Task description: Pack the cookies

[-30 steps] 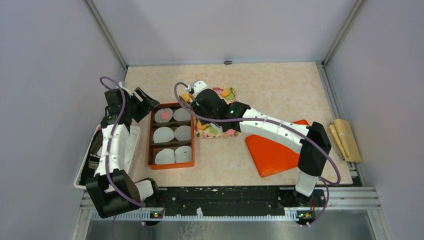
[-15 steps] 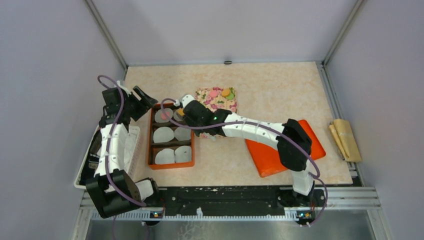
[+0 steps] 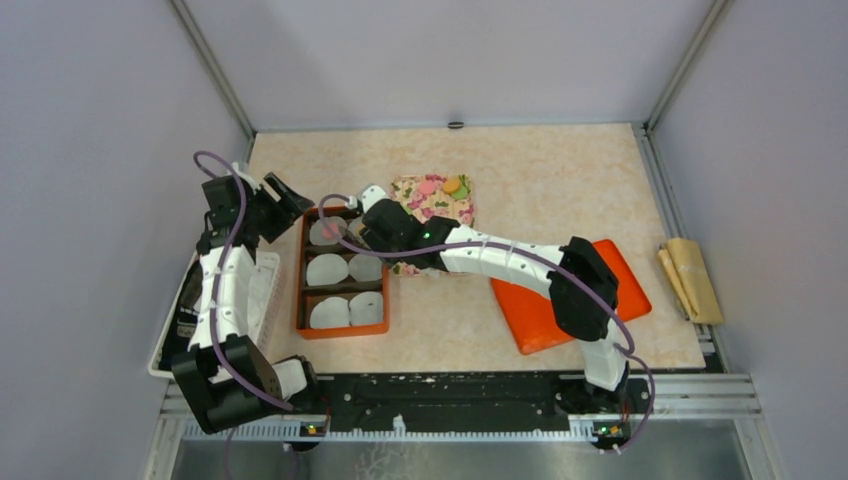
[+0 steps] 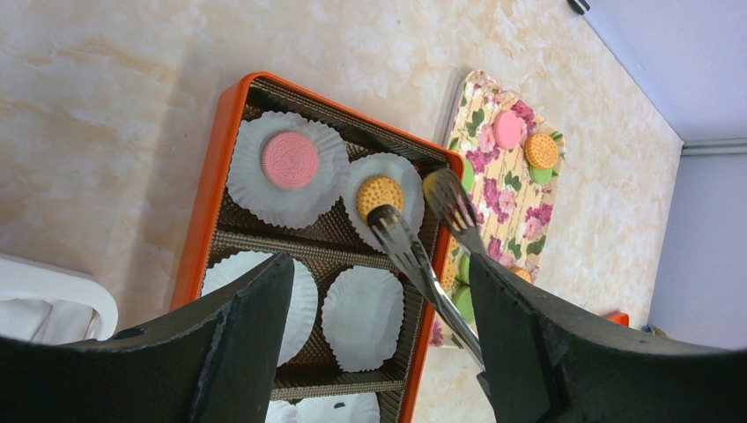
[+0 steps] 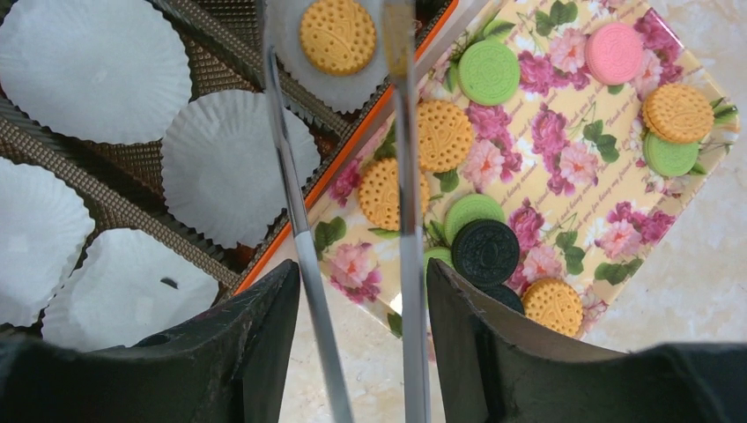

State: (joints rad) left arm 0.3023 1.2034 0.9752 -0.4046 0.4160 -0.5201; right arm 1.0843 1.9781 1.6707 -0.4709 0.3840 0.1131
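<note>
Two of six paper liners (image 5: 88,62) are filled, with a pink cookie (image 4: 291,160) and an orange cookie (image 5: 336,35) just beyond the parted tongs (image 5: 401,176) clamped in the right gripper (image 5: 363,291); many cookies (image 5: 484,251) wait on the floral tray (image 5: 546,132) to its right, and the left gripper (image 4: 380,273) gapes empty.

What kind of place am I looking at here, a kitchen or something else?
Likely a robot test cell, not a kitchen: plain grey walls enclose the table, a left arm and right arm are bolted at its edge, and cookies sit on a floral tray.
</note>
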